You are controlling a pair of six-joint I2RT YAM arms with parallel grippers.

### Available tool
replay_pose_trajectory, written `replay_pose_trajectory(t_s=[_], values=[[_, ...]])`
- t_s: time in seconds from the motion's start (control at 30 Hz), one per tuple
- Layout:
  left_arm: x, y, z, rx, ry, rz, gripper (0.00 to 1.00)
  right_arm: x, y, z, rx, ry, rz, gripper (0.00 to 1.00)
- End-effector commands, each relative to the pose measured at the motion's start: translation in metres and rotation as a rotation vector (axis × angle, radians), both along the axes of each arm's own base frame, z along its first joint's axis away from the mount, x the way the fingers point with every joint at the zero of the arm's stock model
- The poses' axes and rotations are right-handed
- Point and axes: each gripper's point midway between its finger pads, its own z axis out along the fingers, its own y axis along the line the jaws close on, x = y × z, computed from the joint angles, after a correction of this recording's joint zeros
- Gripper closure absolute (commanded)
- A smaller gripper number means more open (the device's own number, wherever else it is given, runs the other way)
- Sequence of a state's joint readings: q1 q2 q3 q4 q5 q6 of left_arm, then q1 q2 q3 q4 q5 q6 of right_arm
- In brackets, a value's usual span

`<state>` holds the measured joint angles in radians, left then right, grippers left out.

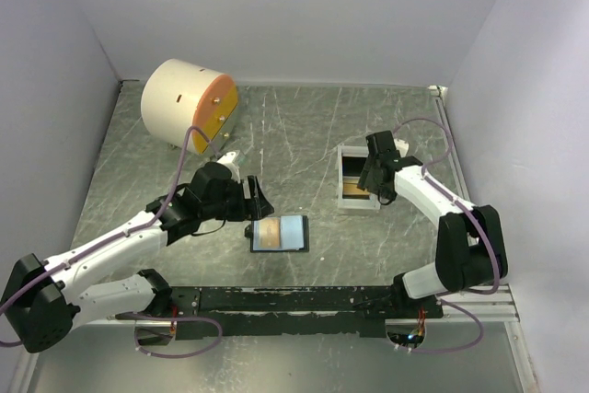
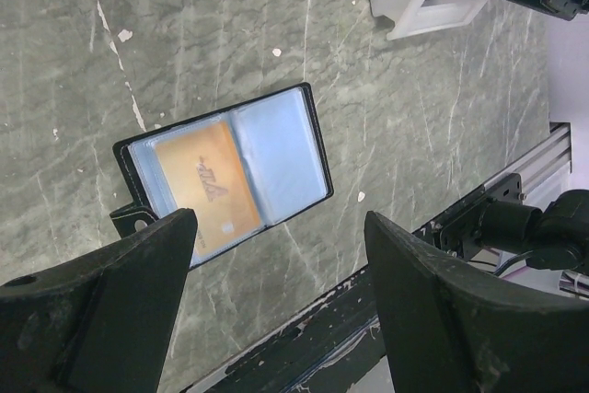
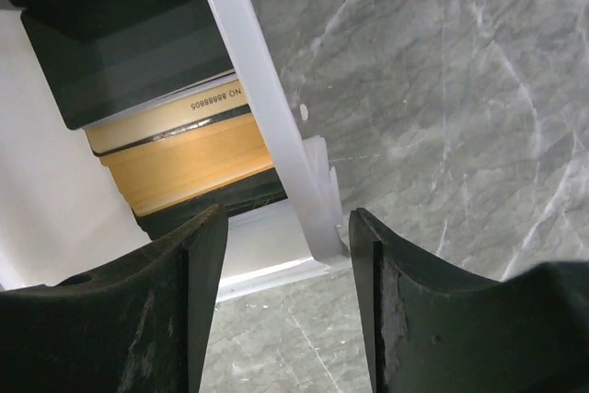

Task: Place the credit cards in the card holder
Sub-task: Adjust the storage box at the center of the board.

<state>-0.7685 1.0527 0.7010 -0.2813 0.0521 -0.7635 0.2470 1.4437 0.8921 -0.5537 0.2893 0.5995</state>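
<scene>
The left gripper hangs well above the grey-green marbled table, closest to the arms' bases. Its two black fingers are spread wide with nothing between them. Just ahead of and below its fingertips lies the small black folding card holder, opened flat with its clear pockets facing up. In the wrist view one fingertip overlaps the holder's snap-tab corner, but it does not touch. The pocket nearer that fingertip holds a thin orange-tan credit card with a dark logo on its face. The pocket beyond it shows only pale blue, and I cannot tell whether that is a card or bare plastic. From above, the card holder sits just beside the gripper, toward the middle of the table.

Farther out, the right gripper is well apart from the holder. It points down at a white open-topped rectangular plastic tray. Its fingers are parted and grasp nothing. One long wall of the tray runs through the gap between them, so one finger hangs over the inside and the other over the bare table. Inside the tray, ahead of the inner finger, lies a gold-brown credit card with a pale band bearing a printed number. A dark flat block lies past it.

Farthest from both grippers, near the back corner on the left arm's side, a big cream cylinder lies on its side with its orange face turned toward the tray.
</scene>
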Motion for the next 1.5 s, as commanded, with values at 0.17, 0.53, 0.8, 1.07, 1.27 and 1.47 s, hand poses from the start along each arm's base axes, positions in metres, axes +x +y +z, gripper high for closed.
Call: replay_pose_trajectory(t_s=[0.17, 0.53, 0.8, 1.07, 1.27, 1.47], values=[[0.011, -0.009, 0.009, -0.025, -0.033, -0.001, 0.16, -0.02, 0.034, 0.005, 0.25, -0.055, -0.023, 0.59], [0.011, -0.016, 0.009, -0.059, -0.033, -0.015, 0.16, -0.029, 0.089, 0.031, 0.519, -0.165, -0.06, 0.58], [0.01, -0.01, 0.018, -0.056, -0.064, -0.013, 0.16, -0.039, 0.088, 0.05, 0.368, -0.121, 0.122, 0.51], [0.011, 0.011, 0.043, -0.043, -0.163, 0.036, 0.15, 0.006, 0.083, 0.106, 0.101, -0.331, 0.522, 0.47], [0.006, 0.035, 0.066, 0.006, -0.231, 0.068, 0.13, 0.034, 0.098, 0.091, -0.099, -0.388, 0.922, 0.44], [-0.002, 0.058, 0.08, 0.035, -0.276, 0.104, 0.12, 0.058, 0.088, 0.045, -0.286, -0.222, 1.031, 0.32]])
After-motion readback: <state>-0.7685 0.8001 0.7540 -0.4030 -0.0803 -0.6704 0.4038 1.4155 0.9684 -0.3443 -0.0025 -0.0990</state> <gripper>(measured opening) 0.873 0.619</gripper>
